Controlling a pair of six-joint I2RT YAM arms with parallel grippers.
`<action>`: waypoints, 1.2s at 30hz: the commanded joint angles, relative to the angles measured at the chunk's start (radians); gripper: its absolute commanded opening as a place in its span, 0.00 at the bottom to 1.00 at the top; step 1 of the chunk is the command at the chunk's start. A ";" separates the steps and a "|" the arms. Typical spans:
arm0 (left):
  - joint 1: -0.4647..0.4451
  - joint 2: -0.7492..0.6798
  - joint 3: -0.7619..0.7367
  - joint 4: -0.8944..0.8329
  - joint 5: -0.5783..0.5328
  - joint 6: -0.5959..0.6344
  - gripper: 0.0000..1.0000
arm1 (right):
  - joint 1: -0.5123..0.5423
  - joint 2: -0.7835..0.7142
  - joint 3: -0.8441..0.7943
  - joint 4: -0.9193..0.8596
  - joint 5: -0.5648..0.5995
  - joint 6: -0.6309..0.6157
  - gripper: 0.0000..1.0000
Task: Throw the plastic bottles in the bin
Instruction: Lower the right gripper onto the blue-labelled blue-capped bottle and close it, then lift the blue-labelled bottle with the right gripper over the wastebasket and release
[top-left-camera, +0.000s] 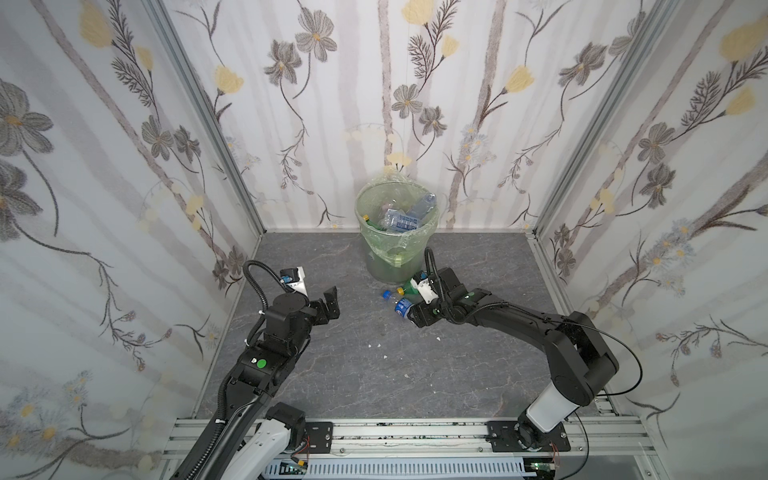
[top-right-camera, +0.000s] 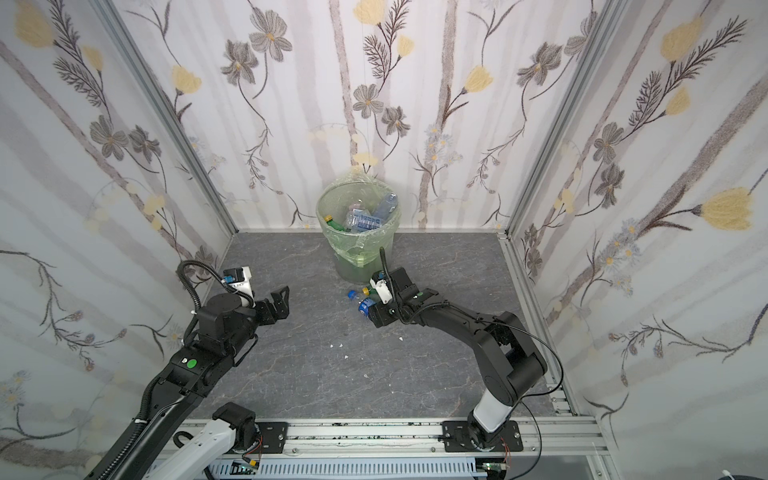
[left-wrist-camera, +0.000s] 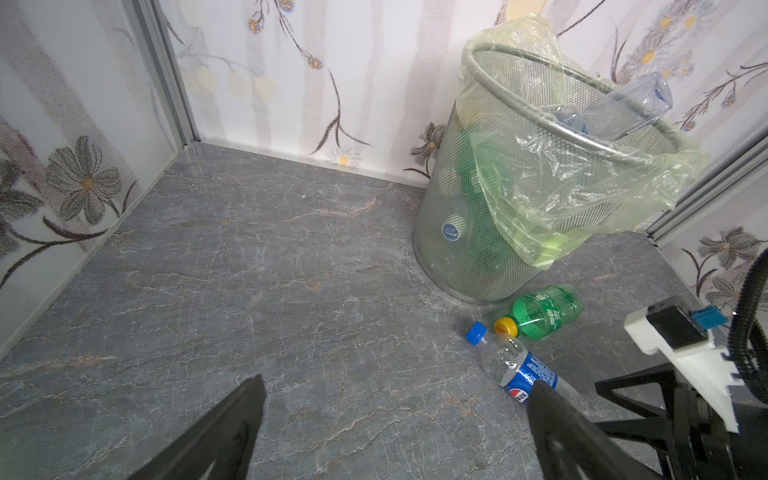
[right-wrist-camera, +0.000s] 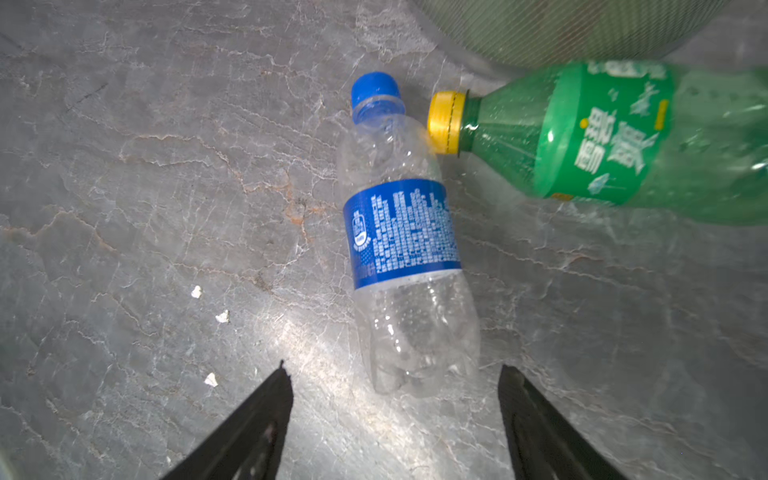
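Now | right claw spread astride clear bottle | green bottle maybe touching bin

bin at back wall | bottles inside | far bottle before bin | near bottle before that

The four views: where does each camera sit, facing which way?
Top views: high above the front, facing down at the bin; left arm and right arm show.
Left wrist: facing across the floor at the bin; open left tool shows.
Right wrist: low, facing down at the clear bottle; open right tool shows.
Both wrist views share the clear bottle and green bottle.
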 joint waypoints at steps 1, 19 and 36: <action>0.001 -0.010 -0.005 0.035 -0.012 -0.001 1.00 | 0.001 0.046 0.069 -0.042 0.053 -0.058 0.80; 0.003 -0.028 -0.022 0.033 -0.020 0.007 1.00 | 0.028 0.322 0.261 -0.018 -0.031 -0.058 0.70; 0.003 -0.027 -0.023 0.035 -0.026 0.012 1.00 | 0.103 0.166 0.042 0.173 -0.046 -0.030 0.47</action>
